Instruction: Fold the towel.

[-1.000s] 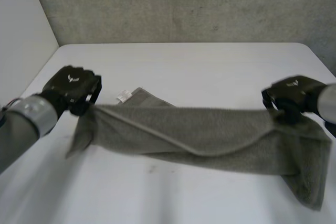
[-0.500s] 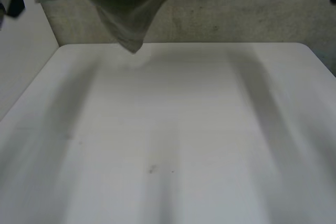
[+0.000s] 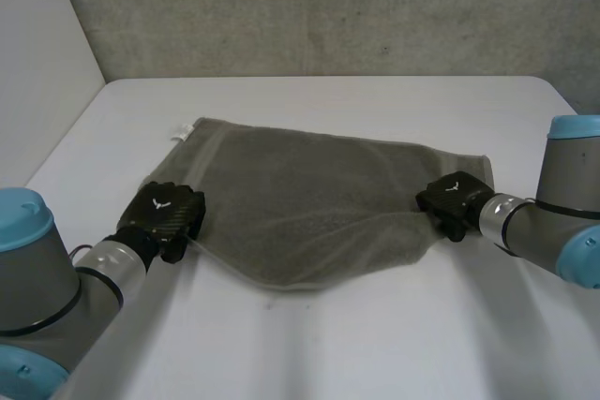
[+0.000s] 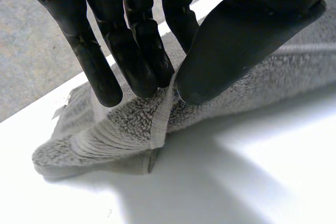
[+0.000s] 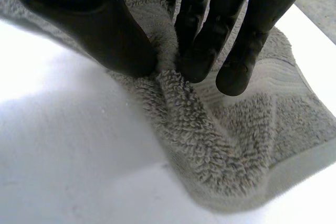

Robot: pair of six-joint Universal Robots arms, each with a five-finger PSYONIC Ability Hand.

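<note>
Head view: a grey towel (image 3: 309, 199) lies spread on the middle of the white bench (image 3: 375, 344), in front of a concrete wall (image 3: 328, 7). A small white label (image 3: 178, 134) sticks out at the towel's far left corner. The towel's near edge runs in a shallow curve between the two hands.

The left hand (image 3: 167, 217) sits at the near left corner of the towel, low over the bench. The right hand (image 3: 452, 201) sits at the towel's right edge, close to its near right corner. The two hands are well apart, with the cloth between them.

Left wrist view: the left hand (image 4: 134, 51) has its fingers closed against the thumb, pinching a raised fold of the towel (image 4: 121, 124) along its hemmed edge. The cloth below the fingertips rests on the bench.

Right wrist view: the right hand (image 5: 205, 30) likewise pinches a ridge of the towel (image 5: 210, 145) between fingers and thumb. The corner beyond the fingertips lies bunched on the bench.
</note>
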